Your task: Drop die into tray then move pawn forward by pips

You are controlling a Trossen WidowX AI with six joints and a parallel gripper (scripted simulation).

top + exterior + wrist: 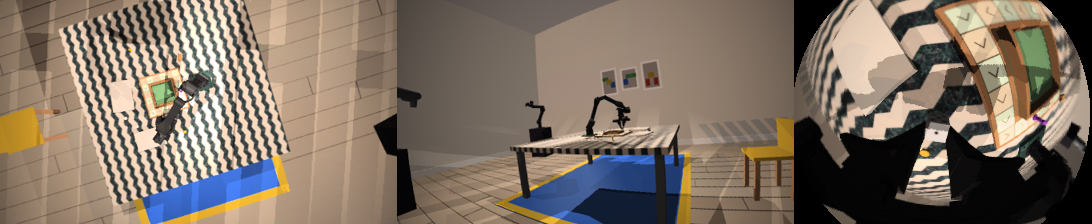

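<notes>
My gripper (937, 127) (622, 127) is shut on the die (937, 132), a small pale cube with one dark pip on the face toward the wrist camera. The fingertips are low near the table; whether the die touches the table I cannot tell. In the top view the arm hides the die. The board (144, 91) (980, 46) has a ring of arrowed squares around the green-floored dice tray (162, 94) (1035, 55). The tray looks empty where visible. The small purple pawn (181, 91) (1039, 120) is at the board's side nearest the arm's base, partly hidden by the arm.
One pale flat panel (121, 97) lies beside the board; another (144, 141) lies partly under the gripper end. An orange block (179, 57) and small yellow pieces (130, 50) (185, 131) (924, 153) lie on the striped table.
</notes>
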